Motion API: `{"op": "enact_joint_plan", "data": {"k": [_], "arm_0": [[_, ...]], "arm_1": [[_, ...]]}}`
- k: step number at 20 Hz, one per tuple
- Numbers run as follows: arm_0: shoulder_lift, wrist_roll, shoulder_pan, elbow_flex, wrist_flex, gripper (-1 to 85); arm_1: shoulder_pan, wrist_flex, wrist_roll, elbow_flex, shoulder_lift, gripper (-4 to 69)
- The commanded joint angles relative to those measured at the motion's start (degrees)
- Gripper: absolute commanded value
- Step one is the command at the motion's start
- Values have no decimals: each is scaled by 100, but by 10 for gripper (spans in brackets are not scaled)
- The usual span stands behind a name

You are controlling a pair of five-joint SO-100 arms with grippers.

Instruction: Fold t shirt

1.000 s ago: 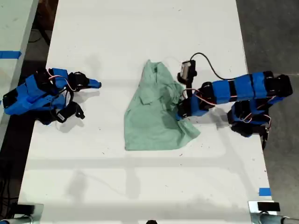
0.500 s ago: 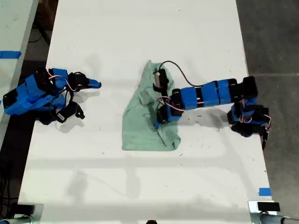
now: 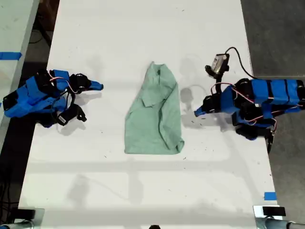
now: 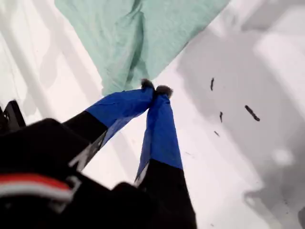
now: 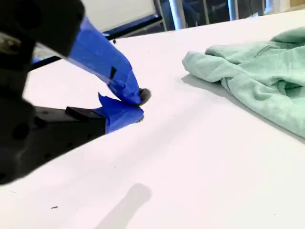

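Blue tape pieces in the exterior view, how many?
2. One piece of blue tape sits on the neighbouring table at the exterior view's left edge; the second piece is on the white table near that view's lower right corner. Others may be hidden.

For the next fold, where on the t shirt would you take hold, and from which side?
I'd pinch the t shirt at its bottom hem corner on the exterior view's right, coming from that side with my first gripper, whose jaws are shut and empty. That corner probably lifts easily: it lies bunched at the cloth's edge, nearest that gripper.
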Motion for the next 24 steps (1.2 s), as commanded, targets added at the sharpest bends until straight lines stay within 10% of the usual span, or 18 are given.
{"op": "enact_joint_plan", "data": {"k": [1,24], "arm_0": [[26,-79,-79,-44,0,-2],[26,-105,-26,-35,-9,-2]], "arm_1": [[404,-229,-141,1872,2399,-2],[835,396,229,3691,4061,-1]]}}
